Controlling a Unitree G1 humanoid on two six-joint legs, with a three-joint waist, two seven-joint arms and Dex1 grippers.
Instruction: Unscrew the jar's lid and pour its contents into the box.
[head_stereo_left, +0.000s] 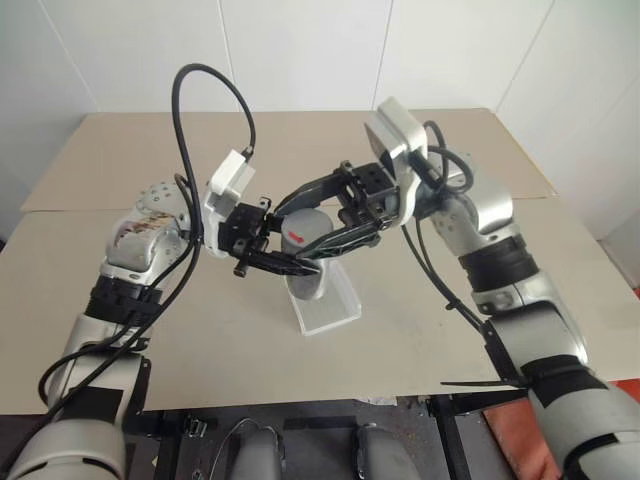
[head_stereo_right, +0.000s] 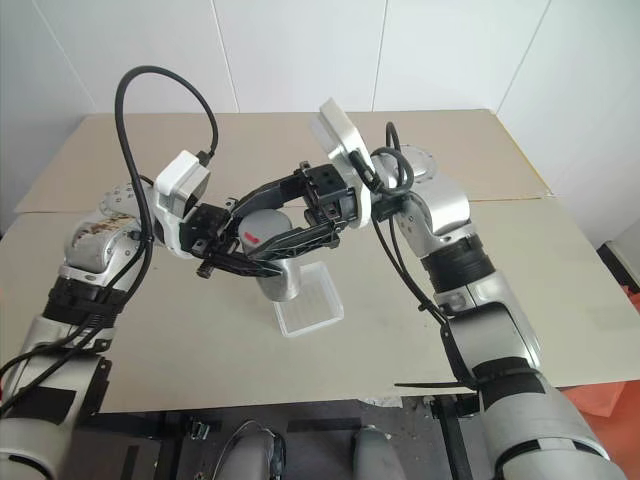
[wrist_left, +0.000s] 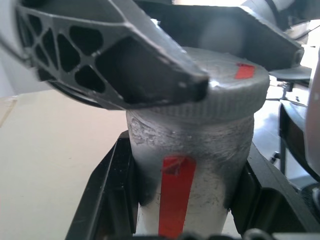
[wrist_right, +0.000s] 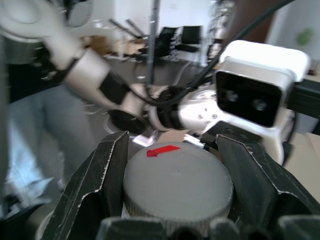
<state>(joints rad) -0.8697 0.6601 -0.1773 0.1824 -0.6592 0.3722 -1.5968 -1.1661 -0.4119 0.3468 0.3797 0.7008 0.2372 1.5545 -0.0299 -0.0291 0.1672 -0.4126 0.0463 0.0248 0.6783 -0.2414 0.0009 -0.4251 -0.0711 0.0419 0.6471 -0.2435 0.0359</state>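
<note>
The silvery jar (head_stereo_left: 306, 272), with a red stripe (wrist_left: 175, 192) down its side, stands upright between both arms at the table's middle. My left gripper (head_stereo_left: 288, 262) is shut on the jar's body, one finger on each side. The grey lid (wrist_right: 177, 185) sits on top of the jar, with a red mark near its edge. My right gripper (head_stereo_left: 302, 226) comes in from the right and is shut on the lid, its fingers (wrist_right: 100, 180) pressed on opposite sides of the ribbed rim. The clear box (head_stereo_left: 335, 308) lies on the table directly below and behind the jar. The contents are hidden.
A tan table (head_stereo_left: 200, 340) carries the work, with a second table (head_stereo_left: 300, 135) pushed against its far edge. Black cables (head_stereo_left: 195, 90) loop above my left wrist. White walls close the back.
</note>
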